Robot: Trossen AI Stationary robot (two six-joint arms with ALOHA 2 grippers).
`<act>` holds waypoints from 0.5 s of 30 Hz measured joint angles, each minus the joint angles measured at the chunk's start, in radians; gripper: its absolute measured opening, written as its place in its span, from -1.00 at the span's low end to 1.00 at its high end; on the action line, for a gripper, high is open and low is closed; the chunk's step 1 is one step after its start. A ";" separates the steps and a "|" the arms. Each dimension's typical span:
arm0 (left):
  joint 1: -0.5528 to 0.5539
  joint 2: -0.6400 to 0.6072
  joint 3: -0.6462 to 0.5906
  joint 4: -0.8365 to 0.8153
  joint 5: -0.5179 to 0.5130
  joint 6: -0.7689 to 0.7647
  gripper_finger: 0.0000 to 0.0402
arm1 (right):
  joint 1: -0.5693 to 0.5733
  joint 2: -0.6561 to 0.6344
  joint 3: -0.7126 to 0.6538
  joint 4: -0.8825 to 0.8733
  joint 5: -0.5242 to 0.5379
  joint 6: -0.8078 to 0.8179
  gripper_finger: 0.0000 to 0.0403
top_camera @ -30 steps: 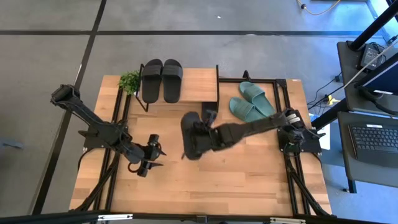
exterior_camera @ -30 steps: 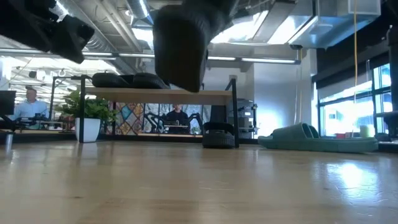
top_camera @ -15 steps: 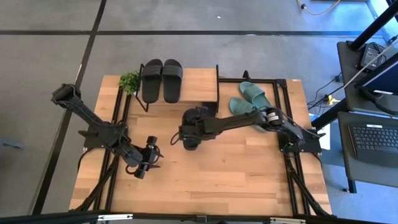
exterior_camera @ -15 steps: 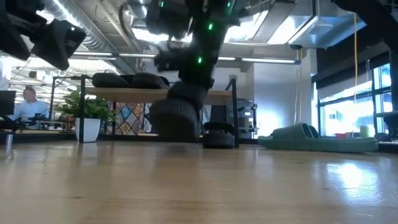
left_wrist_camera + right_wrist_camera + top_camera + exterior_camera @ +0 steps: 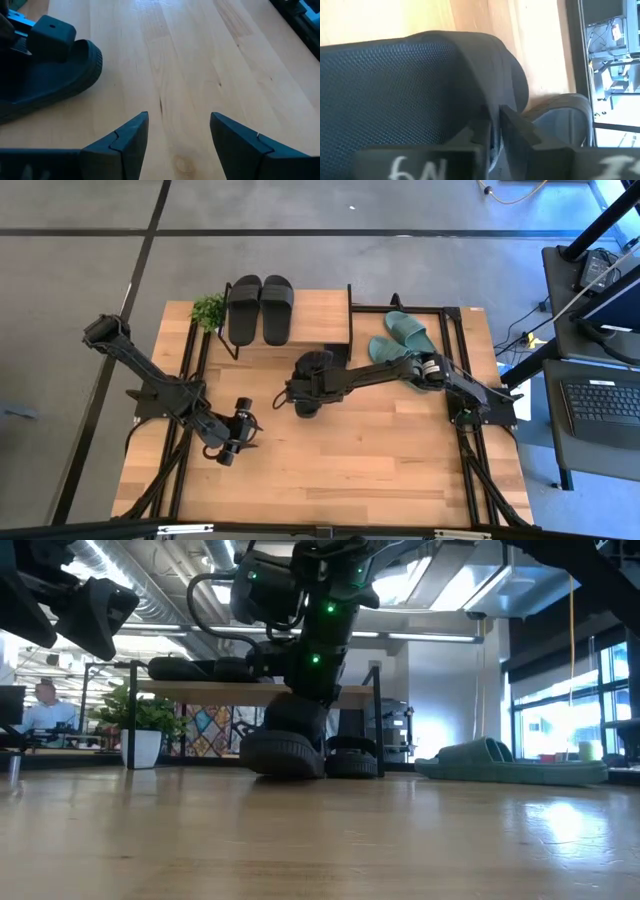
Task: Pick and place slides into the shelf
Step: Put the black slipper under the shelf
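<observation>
High view: shelf [image 5: 318, 315] at far middle of wooden counter [image 5: 380, 450], carrying two black slides [image 5: 260, 307] side by side on its light top board. Small green plant [image 5: 208, 309] just beside shelf's left end. Two teal-green slides [image 5: 402, 341] flat on counter right of shelf. Right gripper [image 5: 298, 387] stretched toward counter middle, pinching a black slide [image 5: 309, 380] just in front of shelf. Left gripper [image 5: 243, 430] over left-front counter, well apart from the slide.

Low view: held black slide [image 5: 283, 751] with sole touching counter [image 5: 320, 840], in front of shelf [image 5: 250, 692]. Another black slide [image 5: 352, 757] under shelf by its right leg. Teal pair [image 5: 500, 762] at right. Seated persons in room behind.

Left wrist view: left gripper [image 5: 178, 131] with fingers spread over bare counter [image 5: 200, 60]; black slide [image 5: 47, 82] beyond.

Right wrist view: right gripper [image 5: 495, 132] pressed onto strap of black slide [image 5: 420, 80]; counter [image 5: 485, 20] beneath.
</observation>
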 joint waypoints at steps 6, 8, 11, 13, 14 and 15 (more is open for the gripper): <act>0.000 0.000 0.000 0.000 0.000 0.001 0.02 | 0.003 0.003 -0.002 -0.007 -0.013 0.004 -0.57; 0.000 0.000 -0.001 0.000 0.000 0.001 0.02 | 0.003 0.003 -0.002 -0.008 -0.016 0.005 -0.50; 0.000 0.000 -0.001 0.000 0.000 0.001 0.02 | 0.003 0.003 -0.003 -0.011 -0.034 -0.002 -0.37; 0.000 0.000 -0.001 0.000 0.000 0.001 0.02 | 0.003 0.003 -0.003 -0.011 -0.039 0.000 -0.27; 0.000 0.000 -0.001 0.000 0.000 0.001 0.02 | 0.003 0.003 -0.003 -0.011 -0.039 0.000 -0.23; 0.000 0.000 -0.001 0.000 0.000 0.001 0.02 | 0.003 0.004 0.002 -0.022 -0.040 0.000 -0.20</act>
